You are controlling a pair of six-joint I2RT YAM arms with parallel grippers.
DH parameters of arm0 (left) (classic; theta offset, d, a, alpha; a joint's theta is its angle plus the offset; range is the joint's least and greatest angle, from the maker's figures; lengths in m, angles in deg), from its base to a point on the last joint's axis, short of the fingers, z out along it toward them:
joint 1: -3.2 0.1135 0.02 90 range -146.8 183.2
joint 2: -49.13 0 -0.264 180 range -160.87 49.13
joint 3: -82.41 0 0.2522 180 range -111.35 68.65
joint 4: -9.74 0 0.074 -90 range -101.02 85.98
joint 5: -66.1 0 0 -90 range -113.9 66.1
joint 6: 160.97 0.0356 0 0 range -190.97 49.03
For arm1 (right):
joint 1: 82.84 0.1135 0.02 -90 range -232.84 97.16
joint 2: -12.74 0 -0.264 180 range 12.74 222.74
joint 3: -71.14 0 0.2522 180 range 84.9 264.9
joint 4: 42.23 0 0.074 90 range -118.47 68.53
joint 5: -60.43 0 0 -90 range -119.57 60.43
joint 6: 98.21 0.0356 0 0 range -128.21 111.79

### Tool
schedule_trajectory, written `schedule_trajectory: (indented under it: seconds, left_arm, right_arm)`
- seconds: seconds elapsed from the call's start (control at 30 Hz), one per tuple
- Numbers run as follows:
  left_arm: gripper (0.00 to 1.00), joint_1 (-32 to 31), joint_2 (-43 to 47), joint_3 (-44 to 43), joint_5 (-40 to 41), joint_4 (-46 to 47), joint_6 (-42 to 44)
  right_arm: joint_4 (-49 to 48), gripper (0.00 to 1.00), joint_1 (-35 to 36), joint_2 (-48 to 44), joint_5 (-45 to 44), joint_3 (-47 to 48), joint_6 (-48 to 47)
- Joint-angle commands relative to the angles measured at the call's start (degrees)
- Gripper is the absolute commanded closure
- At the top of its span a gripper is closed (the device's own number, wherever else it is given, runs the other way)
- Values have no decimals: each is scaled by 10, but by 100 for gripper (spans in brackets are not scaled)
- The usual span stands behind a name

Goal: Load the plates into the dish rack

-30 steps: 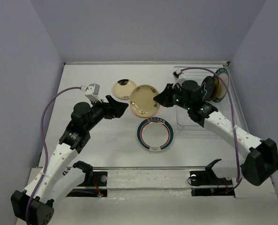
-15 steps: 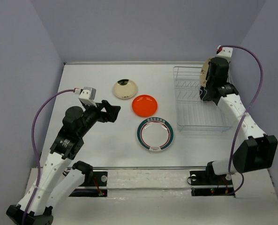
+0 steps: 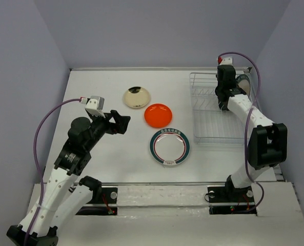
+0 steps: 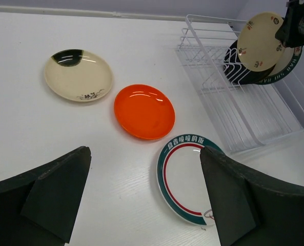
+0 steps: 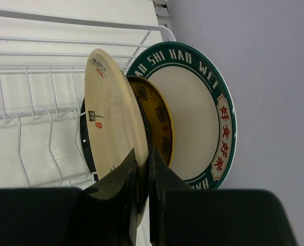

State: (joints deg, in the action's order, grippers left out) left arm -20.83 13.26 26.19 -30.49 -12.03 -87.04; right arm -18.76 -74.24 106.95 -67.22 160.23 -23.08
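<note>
Seven plates are counted. Four are gathered at the right gripper, whose jaws are closed on the upper side edge of a cream plate. This plate is held upright on edge at the far end of the dish rack. Close against it, partly hidden behind it in the wrist view, a black plate is stood. An amber-yellow plate comes next, then a teal-banded plate, all upright and tightly packed. Whether the cream plate is seated between the tines cannot be told.

The left gripper is held above the table, its jaws spread wide with nothing between them. Three plates are laid flat ahead of these jaws and apart from one another. An orange-red plate is seen straight ahead. A second teal-banded plate lies nearer, just inside the right finger. A second cream plate lies farther off toward the left finger. The rack is found well ahead and to the right of these open jaws
</note>
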Motion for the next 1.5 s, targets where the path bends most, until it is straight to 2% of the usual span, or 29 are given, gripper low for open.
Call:
schedule_trajectory:
  seconds: [0.0, 0.2, 0.27, 0.33, 0.4, 0.43, 0.5, 0.53, 0.63, 0.8, 0.93, 1.07, 1.2, 1.33, 1.47]
  left_arm:
    - [1, -2, -3, 4, -4, 12, 10]
    - [1, -2, -34, 3, -10, 8, 6]
    - [1, -1, -45, 2, -17, 6, 2]
    - [1, -1, -65, 1, -19, 5, -4]
    - [1, -1, -77, -3, -20, 1, -15]
    - [1, -1, -90, -5, -26, 0, -23]
    - [1, -2, -103, -9, -32, -1, -33]
    - [1, -1, -107, -10, -33, -2, -36]
    - [1, -2, -120, -10, -42, -4, -55]
    - [1, -20, -160, 44, -98, 42, -108]
    - [1, -60, -177, 74, -76, 57, -141]
    - [4, -115, -203, 91, -12, 60, -164]
    - [12, -187, -275, 116, 16, 112, -189]
    - [21, -203, -334, 118, 29, 151, -192]
    - [29, -203, -381, 106, 42, 170, -181]
  right_arm:
    - [-36, 93, -2, -3, -15, 29, -17]
    - [-17, 92, -2, 20, 22, 7, 31]
    - [-18, 90, -2, 26, 28, 2, 48]
    - [-16, 84, -2, 30, 27, -2, 63]
    - [-12, 75, -2, 34, 28, -2, 70]
    - [-9, 62, -2, 33, 22, 1, 80]
    - [-1, 49, -2, 29, 22, 5, 86]
    - [2, 37, -2, 26, 18, 9, 94]
    - [20, 26, -2, 9, 21, 23, 106]
    - [60, 24, -2, -32, 52, 36, 142]
    - [76, 23, -2, -91, 126, 13, 197]
    - [80, 22, -2, -164, 222, -23, 258]
    - [52, 23, 22, -248, 318, -82, 302]
    - [29, 28, 48, -308, 392, -147, 339]
    - [19, 30, 69, -352, 421, -201, 356]
